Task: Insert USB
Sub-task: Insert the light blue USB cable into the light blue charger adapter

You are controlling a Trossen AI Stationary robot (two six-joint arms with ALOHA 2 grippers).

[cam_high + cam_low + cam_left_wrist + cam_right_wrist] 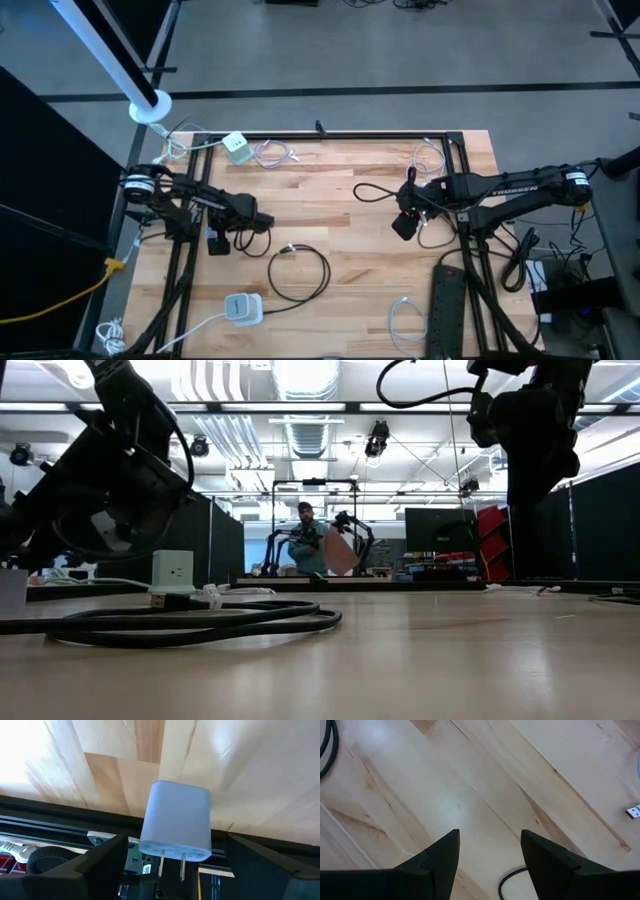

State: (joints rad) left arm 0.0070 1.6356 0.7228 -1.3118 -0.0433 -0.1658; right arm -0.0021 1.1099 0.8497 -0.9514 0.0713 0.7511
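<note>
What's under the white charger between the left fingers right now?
Bare wooden table and a black frame rail lie below the white charger. Its two prongs point back toward the wrist. Its far face is out of sight, so no USB port shows.

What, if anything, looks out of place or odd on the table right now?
The white charger between the left gripper fingers has its prongs pointing back at the wrist, so its USB port faces away. The right gripper hangs open and empty; a loose USB plug lies nearby.

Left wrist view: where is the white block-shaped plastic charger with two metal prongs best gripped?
Probably grip the white plastic charger across its parallel side walls, coming from the prong end: the metal prongs face this camera.
</note>
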